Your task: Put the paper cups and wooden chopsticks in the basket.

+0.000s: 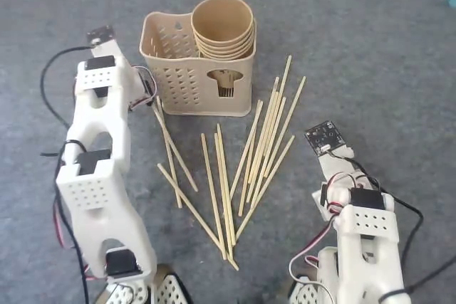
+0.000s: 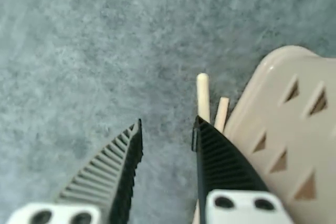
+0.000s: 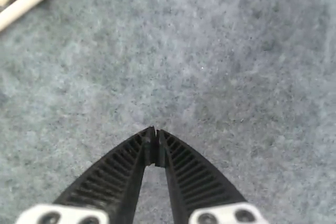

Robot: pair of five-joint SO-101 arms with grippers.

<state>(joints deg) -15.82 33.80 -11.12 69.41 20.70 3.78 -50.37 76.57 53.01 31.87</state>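
1. Basket stands far centre on the grey worktop; stacked paper cups sit in its right half.
2. Wooden chopsticks lie scattered on worktop, near side of basket.
3. Left gripper: fingers apart, empty, just left of basket.
4. Right gripper: fingers together, nothing held, over worktop near right.

The basket is matt plastic, the cups smooth paper, the chopsticks bare wood, the cloth rough.
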